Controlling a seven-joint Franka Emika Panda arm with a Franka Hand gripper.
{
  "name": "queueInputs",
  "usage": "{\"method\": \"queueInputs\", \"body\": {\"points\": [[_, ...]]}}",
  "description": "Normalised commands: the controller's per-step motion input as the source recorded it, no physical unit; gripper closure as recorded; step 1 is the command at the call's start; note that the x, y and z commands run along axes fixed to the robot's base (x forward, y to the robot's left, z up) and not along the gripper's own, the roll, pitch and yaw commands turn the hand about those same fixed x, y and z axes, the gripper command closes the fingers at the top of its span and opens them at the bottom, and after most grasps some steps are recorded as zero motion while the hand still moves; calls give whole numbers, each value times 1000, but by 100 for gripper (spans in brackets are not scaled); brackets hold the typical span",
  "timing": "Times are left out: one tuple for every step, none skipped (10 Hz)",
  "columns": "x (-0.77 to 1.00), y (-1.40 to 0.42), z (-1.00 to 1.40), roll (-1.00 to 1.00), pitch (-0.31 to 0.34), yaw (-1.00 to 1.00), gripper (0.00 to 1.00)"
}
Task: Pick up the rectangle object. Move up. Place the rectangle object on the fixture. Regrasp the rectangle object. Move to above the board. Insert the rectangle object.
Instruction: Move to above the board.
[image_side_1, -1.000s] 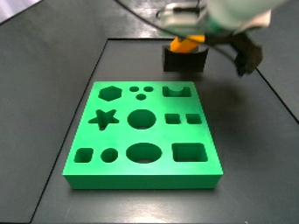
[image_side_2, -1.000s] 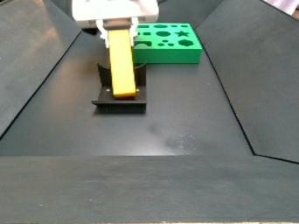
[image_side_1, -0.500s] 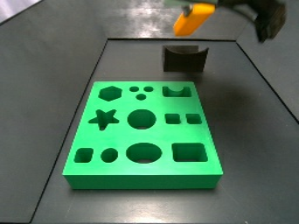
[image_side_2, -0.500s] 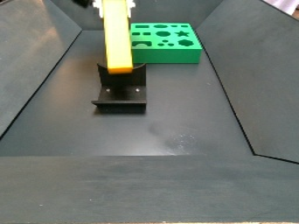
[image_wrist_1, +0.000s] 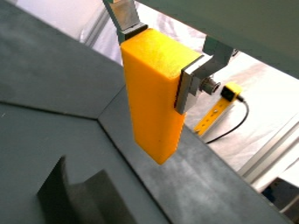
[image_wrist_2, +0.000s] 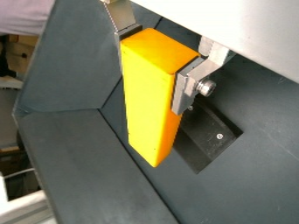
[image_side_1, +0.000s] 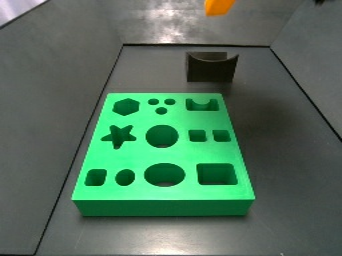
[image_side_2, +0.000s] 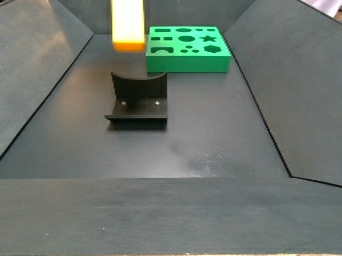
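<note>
The rectangle object (image_wrist_1: 155, 92) is an orange-yellow block, and my gripper (image_wrist_1: 162, 52) is shut on its upper end, a silver finger on each side, as both wrist views show. It hangs tilted in the air, well above the fixture (image_side_2: 138, 98). In the side views only the block's lower part (image_side_2: 127, 25) (image_side_1: 219, 6) shows at the top edge; the gripper is out of frame there. The dark fixture (image_side_1: 210, 66) stands bare, with nothing in its notch. The green board (image_side_1: 167, 150) lies flat on the dark floor, its cut-outs unfilled.
Sloped dark walls (image_side_2: 54, 90) ring the floor. The fixture's base plate (image_wrist_2: 211, 140) lies below the block. A black cable (image_wrist_1: 222, 109) runs outside the enclosure.
The gripper has risen straight up with the rectangle object, lifting it off the fixture until the gripper left the top of both side views.
</note>
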Motion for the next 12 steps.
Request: {"method": "queueInputs", "body": {"points": [[-45, -15, 1000, -56, 108, -37, 100], [-36, -12, 848, -54, 120, -11, 100], [-23, -14, 729, -53, 123, 7, 100], [-1, -13, 441, -47, 143, 42, 100], [8, -15, 326, -45, 146, 54, 100], [-715, -1000, 118, -1000, 11, -185, 100], [-722, -1000, 120, -1000, -1, -183, 100], [-784, -1000, 137, -1000, -14, -183, 100], [-823, -1000, 113, -1000, -16, -185, 100], [-838, -1000, 127, -1000, -12, -187, 100], [-818, -911, 120, -1000, -7, -188, 100], [-583, -610, 73, -1000, 2, -186, 100]]}}
